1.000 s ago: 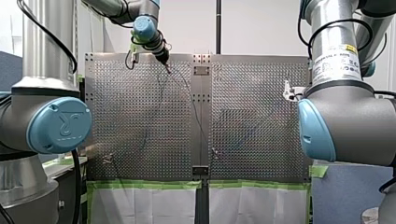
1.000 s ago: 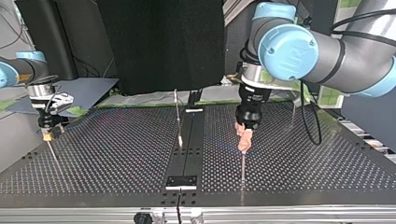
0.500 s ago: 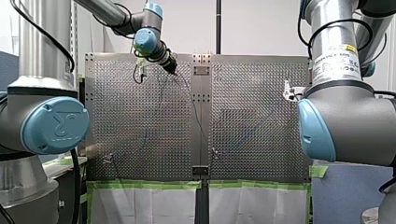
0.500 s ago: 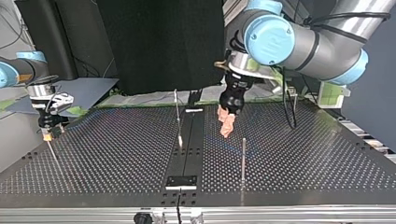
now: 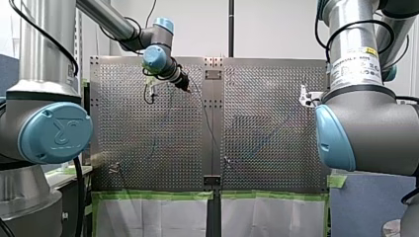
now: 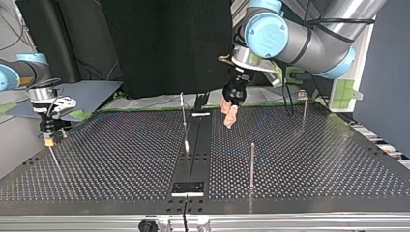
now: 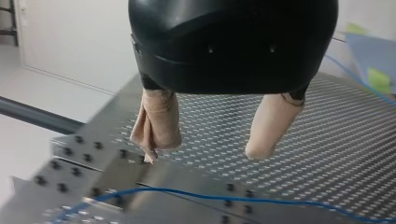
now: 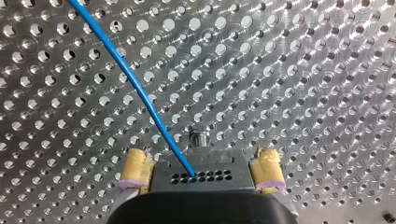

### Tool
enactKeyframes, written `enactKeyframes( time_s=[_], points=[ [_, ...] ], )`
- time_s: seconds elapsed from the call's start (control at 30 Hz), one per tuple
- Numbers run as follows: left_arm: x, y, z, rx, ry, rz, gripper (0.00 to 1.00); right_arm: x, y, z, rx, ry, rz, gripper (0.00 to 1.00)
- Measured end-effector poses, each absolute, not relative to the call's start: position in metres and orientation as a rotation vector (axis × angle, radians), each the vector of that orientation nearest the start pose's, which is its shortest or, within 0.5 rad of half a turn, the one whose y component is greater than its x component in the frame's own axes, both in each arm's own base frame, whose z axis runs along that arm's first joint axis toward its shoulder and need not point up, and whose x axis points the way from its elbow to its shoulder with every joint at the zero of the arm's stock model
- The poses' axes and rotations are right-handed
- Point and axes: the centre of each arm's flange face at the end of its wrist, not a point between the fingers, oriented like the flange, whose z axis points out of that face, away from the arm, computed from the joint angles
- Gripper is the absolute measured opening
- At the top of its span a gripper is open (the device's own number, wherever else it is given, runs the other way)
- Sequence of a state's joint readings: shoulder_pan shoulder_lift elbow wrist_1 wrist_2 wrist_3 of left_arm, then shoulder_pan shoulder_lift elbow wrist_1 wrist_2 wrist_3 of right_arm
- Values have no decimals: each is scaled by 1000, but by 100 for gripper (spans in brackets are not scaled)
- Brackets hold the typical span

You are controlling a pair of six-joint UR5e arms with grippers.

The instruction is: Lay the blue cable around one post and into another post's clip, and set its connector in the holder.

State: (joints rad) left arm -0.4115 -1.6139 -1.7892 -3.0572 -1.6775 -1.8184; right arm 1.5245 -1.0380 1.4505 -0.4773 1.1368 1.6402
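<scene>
My left end effector [image 7: 212, 142], black with beige padded fingers [image 7: 158, 122], is spread wide with nothing between the fingers. It hangs tilted above the perforated metal table [image 7: 327, 140]. The thin blue cable [image 7: 243, 199] lies on the table just ahead of it, apart from the fingers. In the top view this end effector hovers beside the table's black centre strip [image 6: 200, 159], and a thin upright metal post [image 6: 252, 164] stands nearer the camera. My right end effector [image 8: 201, 163], yellow-padded, pinches a dark rectangular connector [image 8: 210, 173], and the cable runs from it across the table.
</scene>
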Motion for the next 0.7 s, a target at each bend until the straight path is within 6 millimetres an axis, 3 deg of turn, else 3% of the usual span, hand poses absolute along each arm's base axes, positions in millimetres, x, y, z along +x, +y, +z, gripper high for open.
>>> enactKeyframes(
  time_s=[0.4,0.7],
  points=[
    [381,-315,283,134,1857,-350,100,145,-679,278,1426,-999,1556,100],
    [369,-306,246,97,1876,-312,100,145,-679,278,1427,-999,1556,100]
  ],
)
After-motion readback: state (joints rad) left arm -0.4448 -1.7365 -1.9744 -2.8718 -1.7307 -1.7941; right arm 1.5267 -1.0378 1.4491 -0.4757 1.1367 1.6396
